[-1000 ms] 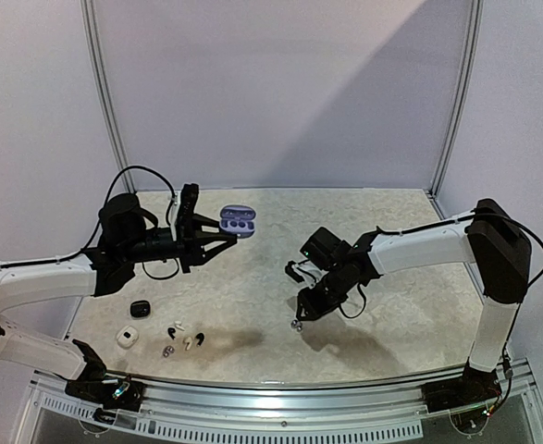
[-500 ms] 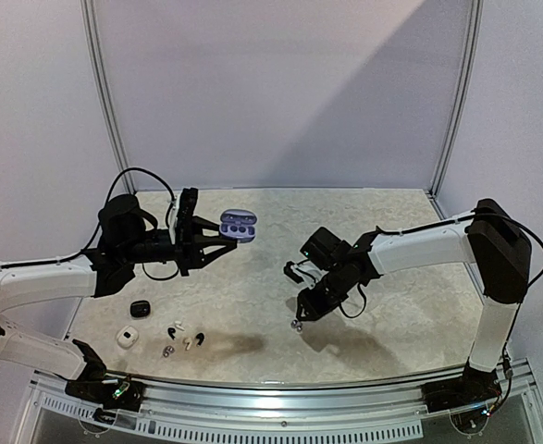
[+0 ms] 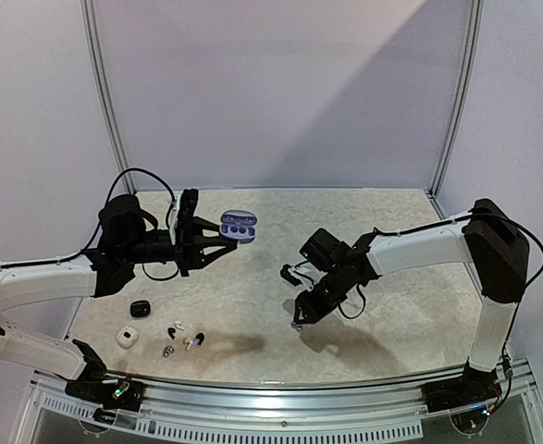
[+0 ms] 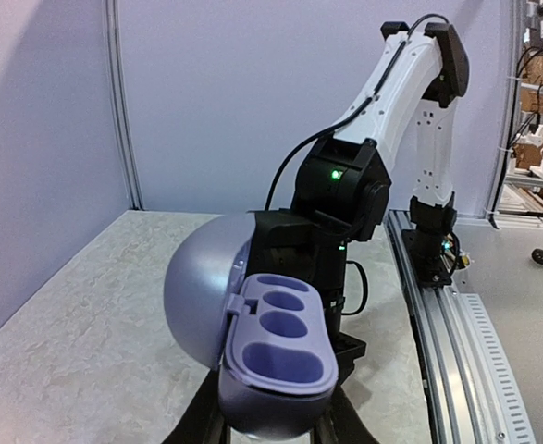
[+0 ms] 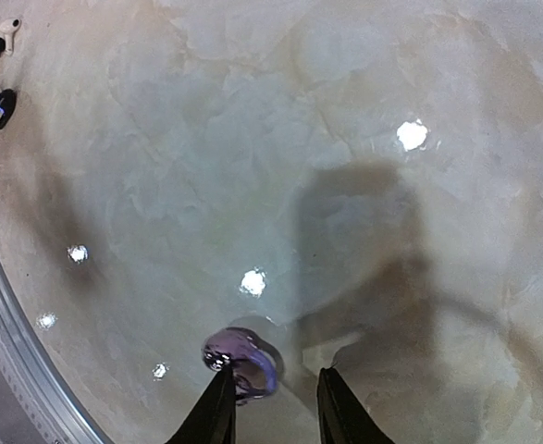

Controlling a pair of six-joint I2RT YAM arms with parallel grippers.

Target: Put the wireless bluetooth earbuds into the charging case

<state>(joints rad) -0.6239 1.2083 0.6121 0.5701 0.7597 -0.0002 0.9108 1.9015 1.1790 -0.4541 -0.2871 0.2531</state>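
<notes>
Worktop (image 3: 252, 305): pale marble-patterned slab, glossy.
Aluminium rail (image 3: 271, 405): slotted, along the worktop's near edge.
Left upright (image 3: 104, 92), right upright (image 3: 461, 92): aluminium, at the worktop's far corners.
Wall panel (image 3: 280, 92): plain grey, behind the far edge.

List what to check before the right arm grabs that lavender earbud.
1. Case clamped in left gripper: ok.
2. Case lid open, wells empty: ok.
3. Lavender earbud centred between right gripper fingers: not ok; it sits against one finger, jaws apart.
4. Earbud resting flat on the table: cannot tell.
5. Spare earbuds clear of the right arm: ok, well away.
</notes>
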